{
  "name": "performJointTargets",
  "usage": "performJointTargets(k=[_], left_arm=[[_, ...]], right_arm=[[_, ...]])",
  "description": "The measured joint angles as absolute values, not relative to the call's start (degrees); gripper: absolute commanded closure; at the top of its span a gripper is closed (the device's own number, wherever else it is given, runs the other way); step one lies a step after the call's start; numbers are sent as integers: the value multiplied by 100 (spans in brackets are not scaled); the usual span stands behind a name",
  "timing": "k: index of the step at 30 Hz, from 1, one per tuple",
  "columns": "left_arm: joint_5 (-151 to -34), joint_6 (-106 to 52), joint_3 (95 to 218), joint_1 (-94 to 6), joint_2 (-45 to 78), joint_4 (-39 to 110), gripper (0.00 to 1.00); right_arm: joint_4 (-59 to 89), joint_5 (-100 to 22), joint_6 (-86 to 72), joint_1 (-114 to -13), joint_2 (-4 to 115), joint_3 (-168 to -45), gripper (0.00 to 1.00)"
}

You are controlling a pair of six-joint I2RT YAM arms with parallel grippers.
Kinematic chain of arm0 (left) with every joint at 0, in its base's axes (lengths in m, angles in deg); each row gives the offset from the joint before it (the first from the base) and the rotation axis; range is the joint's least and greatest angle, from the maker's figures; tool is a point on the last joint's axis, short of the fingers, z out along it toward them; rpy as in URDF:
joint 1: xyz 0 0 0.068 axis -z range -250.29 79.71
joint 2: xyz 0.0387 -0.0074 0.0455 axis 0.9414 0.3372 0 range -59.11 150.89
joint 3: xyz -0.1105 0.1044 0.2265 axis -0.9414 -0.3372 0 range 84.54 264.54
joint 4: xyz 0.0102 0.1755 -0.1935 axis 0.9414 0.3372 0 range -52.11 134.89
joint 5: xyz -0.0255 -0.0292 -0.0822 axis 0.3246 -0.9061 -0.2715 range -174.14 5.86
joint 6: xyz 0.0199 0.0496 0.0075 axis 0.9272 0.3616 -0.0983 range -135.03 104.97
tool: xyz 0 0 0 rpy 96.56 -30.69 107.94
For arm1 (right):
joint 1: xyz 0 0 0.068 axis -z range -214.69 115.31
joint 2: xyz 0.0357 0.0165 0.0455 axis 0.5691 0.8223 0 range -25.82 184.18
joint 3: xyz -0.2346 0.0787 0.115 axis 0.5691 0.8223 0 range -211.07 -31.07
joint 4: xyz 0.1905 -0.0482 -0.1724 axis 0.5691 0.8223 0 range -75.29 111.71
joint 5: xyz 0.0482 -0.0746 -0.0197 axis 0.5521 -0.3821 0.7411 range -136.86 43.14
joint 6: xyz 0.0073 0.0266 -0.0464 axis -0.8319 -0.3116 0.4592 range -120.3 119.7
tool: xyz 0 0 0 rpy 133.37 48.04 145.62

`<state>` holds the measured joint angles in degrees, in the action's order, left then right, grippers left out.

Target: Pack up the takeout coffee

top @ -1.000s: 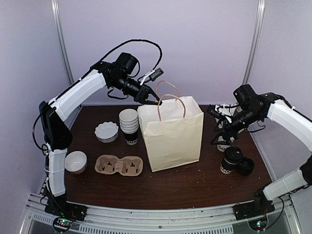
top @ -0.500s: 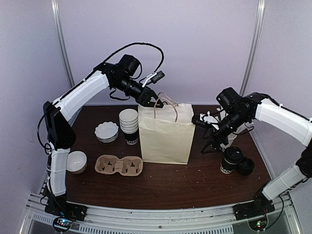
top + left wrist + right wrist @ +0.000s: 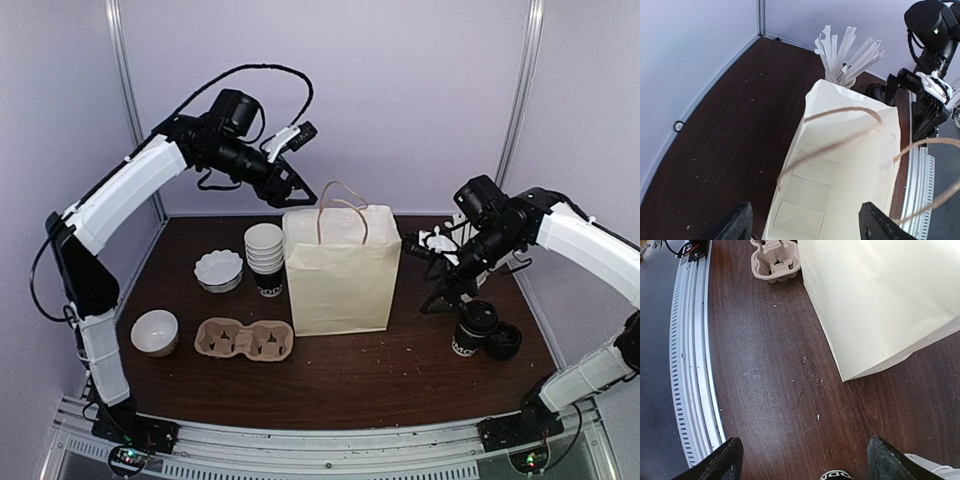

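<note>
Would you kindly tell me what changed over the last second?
The left gripper released the paper bag, opened and rose clear; the bag shifted slightly back and left. The right gripper, open, edged toward the bag. The takeout coffee, stacked cups and cup carrier stayed put.

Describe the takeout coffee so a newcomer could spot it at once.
Find the cream paper bag standing in the middle, then look right and slightly nearer. The takeout coffee is the small black cup there, white-lettered and capped with a black lid; the stacked cups left of the bag have no lid.
</note>
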<state>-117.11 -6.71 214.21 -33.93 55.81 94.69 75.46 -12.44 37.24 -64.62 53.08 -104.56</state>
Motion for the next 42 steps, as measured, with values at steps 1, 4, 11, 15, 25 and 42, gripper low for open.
performJointTargets(k=[1,4,11,15,25,42], left_arm=[[-11545,-645,21198,-3393,5297,9467,23],[-11040,-588,20398,-3393,4280,9480,24],[-9722,-1113,18101,-3393,2429,9854,43],[-9445,-1718,16850,-3371,2289,10140,50],[-8743,-2581,15539,-3280,2453,10354,59],[-8068,-3381,14951,-4224,3336,9801,54]], right_arm=[[7548,-1249,3730,-6462,5214,-10437,10],[7568,-1246,3750,-6462,4925,-10338,10],[7445,-1353,3750,-6462,4506,-9882,10],[7264,-1375,3746,-6460,4429,-9622,10],[6986,-1369,3743,-6456,4403,-9333,10],[6748,-1367,3739,-6416,4130,-9049,10]])
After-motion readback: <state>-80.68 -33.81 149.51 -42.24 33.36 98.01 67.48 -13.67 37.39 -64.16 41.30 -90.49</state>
